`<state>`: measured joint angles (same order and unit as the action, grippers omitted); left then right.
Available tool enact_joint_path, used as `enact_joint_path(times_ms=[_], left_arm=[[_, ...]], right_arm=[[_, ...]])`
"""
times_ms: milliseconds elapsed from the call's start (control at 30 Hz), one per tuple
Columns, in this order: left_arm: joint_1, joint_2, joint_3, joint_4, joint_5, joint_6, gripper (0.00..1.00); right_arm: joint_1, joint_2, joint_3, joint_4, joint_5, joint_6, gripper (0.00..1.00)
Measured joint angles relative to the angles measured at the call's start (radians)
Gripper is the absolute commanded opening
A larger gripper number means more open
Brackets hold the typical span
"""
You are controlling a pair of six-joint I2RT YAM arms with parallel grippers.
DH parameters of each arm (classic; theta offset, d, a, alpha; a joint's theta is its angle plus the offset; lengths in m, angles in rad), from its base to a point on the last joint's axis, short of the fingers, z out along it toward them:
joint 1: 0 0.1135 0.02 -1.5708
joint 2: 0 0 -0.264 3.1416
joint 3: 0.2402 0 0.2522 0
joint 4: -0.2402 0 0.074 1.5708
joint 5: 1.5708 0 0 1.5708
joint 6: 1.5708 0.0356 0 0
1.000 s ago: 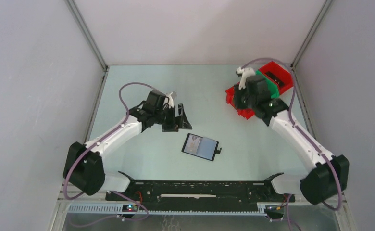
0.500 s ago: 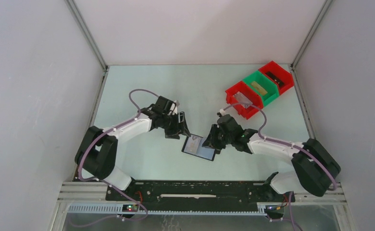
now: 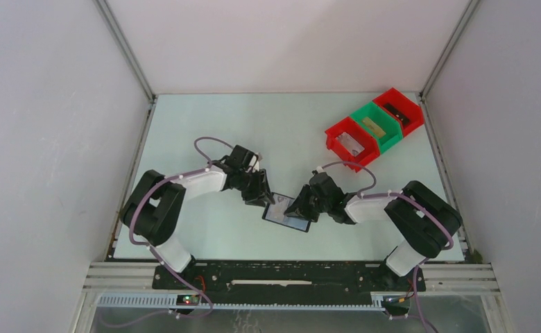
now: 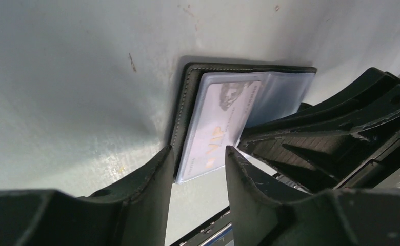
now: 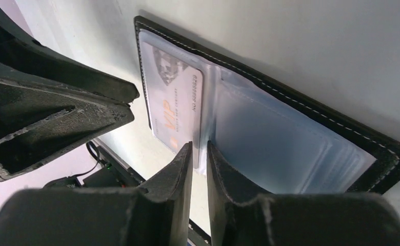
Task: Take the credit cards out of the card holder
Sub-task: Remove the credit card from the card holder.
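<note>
The card holder lies open on the table, a black cover with grey-blue clear sleeves. A pale credit card marked VIP sits in its left half inside the clear sleeve. It also shows in the right wrist view. My left gripper is low at the holder's left end. It is open, and its fingers are not closed on the card. My right gripper is shut, with its fingertips at the holder's middle fold, beside the sleeves.
A row of three bins stands at the back right: a red bin holding a pale card, a green bin and another red bin. The two grippers' fingers are close together over the holder. Grey walls enclose the table.
The right arm has come from the bins down to the holder's middle. The left gripper has moved down to the holder's left end. The holder has stayed put.
</note>
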<state>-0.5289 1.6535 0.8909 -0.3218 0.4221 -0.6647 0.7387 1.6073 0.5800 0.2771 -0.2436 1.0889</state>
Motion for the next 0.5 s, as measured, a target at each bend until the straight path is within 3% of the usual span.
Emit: enact_joint_path(times_ms=[233,500], left_arm=[[-0.026,0.009,-0.029,0.025,0.000,-0.017,0.33],[-0.047,0.011,-0.029,0.053,-0.010,-0.020,0.32]], right_arm=[[-0.003,-0.008,-0.040,0.033,0.011,0.030,0.25],[-0.022,-0.005,-0.056,0.064,-0.003,0.036,0.25]])
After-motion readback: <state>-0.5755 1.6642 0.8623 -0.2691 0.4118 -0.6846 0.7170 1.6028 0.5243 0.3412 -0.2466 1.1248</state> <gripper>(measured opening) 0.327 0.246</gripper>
